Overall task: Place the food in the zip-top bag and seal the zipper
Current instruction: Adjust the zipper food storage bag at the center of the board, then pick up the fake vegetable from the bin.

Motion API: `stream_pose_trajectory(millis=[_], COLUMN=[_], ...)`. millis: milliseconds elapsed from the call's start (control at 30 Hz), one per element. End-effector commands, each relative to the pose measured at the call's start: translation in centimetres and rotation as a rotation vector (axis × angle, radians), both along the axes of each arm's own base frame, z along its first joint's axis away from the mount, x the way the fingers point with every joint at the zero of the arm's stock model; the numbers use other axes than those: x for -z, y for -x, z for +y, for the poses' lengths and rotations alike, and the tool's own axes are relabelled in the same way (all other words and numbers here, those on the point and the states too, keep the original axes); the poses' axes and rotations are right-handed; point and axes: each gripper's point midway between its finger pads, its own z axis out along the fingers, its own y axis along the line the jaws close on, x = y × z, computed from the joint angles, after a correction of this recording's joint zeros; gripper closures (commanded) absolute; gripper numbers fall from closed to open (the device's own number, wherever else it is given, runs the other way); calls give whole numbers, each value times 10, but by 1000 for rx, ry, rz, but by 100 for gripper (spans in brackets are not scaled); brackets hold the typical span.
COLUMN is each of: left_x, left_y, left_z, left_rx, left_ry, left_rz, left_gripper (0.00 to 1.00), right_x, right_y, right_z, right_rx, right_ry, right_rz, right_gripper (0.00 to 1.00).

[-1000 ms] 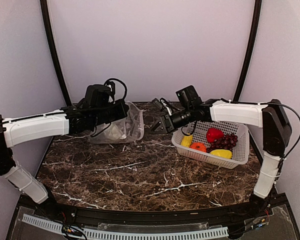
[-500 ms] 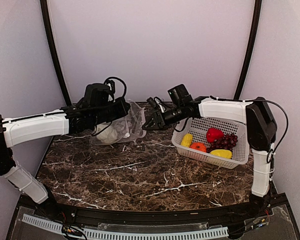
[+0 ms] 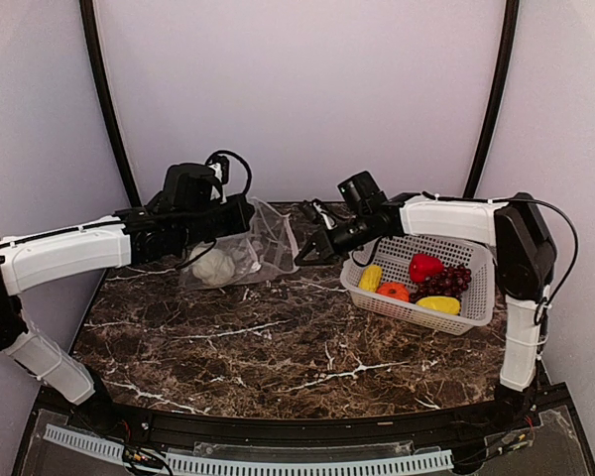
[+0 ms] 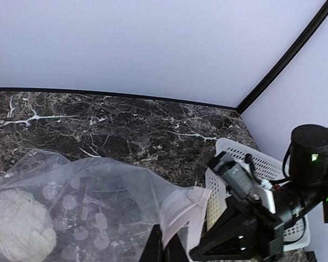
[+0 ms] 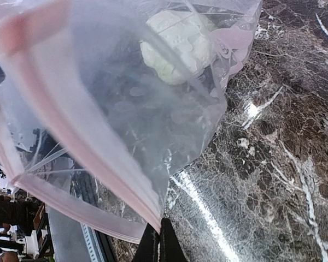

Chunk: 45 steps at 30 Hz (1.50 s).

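Marble table [image 3: 278, 337]: zip-top bag [image 3: 265, 241] (cabbage [image 3: 216, 266] inside) between left hand [image 3: 246, 215], right hand [image 3: 301, 259], both clamping.

Both arms have white boxy shells over black joints. The left arm [image 3: 69, 253], far from the basket [image 3: 479, 297], carries a black camera block topped by a looping black cable [image 3: 240, 159]. The right arm [image 3: 456, 220], beside the basket, has a round black wrist housing [image 4: 314, 153] with a green light. The left gripper [image 4: 163, 246] and right gripper [image 5: 158, 243] have slim black fingers.
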Motion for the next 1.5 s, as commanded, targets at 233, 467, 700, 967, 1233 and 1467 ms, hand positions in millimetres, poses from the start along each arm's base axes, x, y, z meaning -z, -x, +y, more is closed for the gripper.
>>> stream_pose_trajectory(millis=[233, 467, 700, 967, 1233, 1467], left_x=[-14, -26, -19, -5, -4, -3], left_y=[3, 17, 27, 32, 31, 32], left_z=[-9, -1, 17, 9, 11, 8], left_rx=[168, 200, 189, 232, 230, 244], left_ry=[-199, -170, -160, -126, -155, -151], left_rz=[-90, -188, -208, -157, -165, -160], left_gripper=[99, 99, 99, 99, 99, 99], right_x=[-77, -113, -130, -110, -108, -76], right_y=[24, -10, -7, 1, 3, 11], right_z=[-19, -101, -168, -205, -221, -228], right_rx=[-224, -66, -2, 58, 58, -52], right_ry=[-184, -48, 98, 166, 225, 315], right_rz=[-122, -472, -685, -668, -702, -638], right_gripper=[62, 53, 46, 44, 45, 43])
